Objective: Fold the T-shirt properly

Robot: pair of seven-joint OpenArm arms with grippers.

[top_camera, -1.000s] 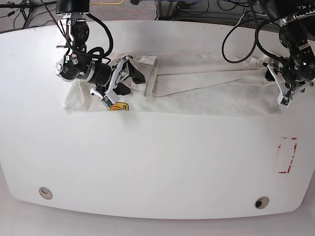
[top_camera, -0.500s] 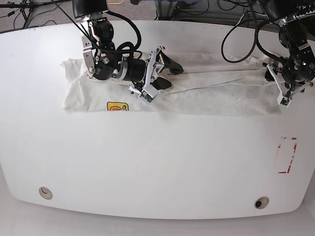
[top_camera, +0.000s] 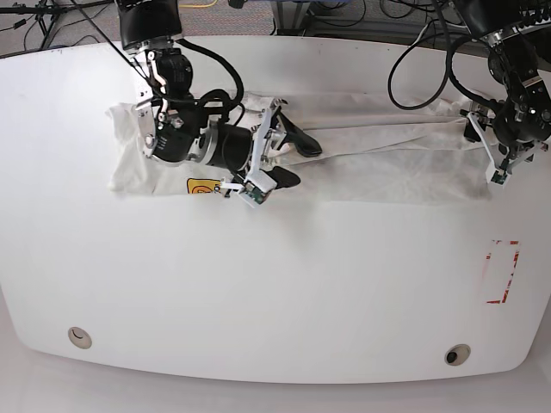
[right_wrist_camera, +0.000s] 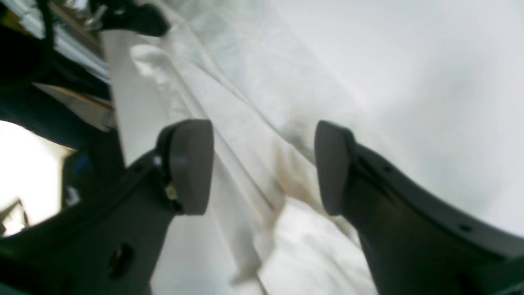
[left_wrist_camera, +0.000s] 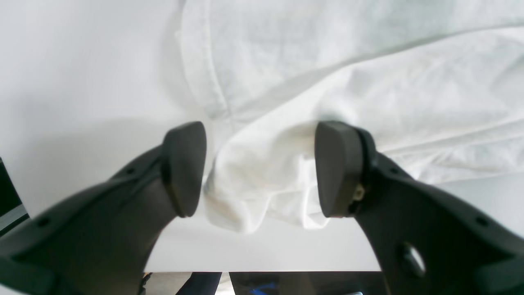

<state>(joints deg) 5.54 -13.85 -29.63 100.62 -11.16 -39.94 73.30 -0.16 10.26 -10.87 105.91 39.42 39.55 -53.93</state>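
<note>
A: T-shirt (top_camera: 362, 151) lies folded in a long band across the far table (top_camera: 275, 284) — axis left-right.

B: Right gripper (top_camera: 288, 155) parted, mid-band. Left gripper (left_wrist_camera: 260, 168) part open, above the right-end corner, not clamped.

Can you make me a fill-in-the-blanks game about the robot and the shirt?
1. The T-shirt lies on a ____ table.
2. The small label on the shirt is ____.
3. The left gripper has its fingers ____ above a bunched corner of the shirt.
4. The robot has ____ arms.

Missing words: white; yellow; open; two
</note>
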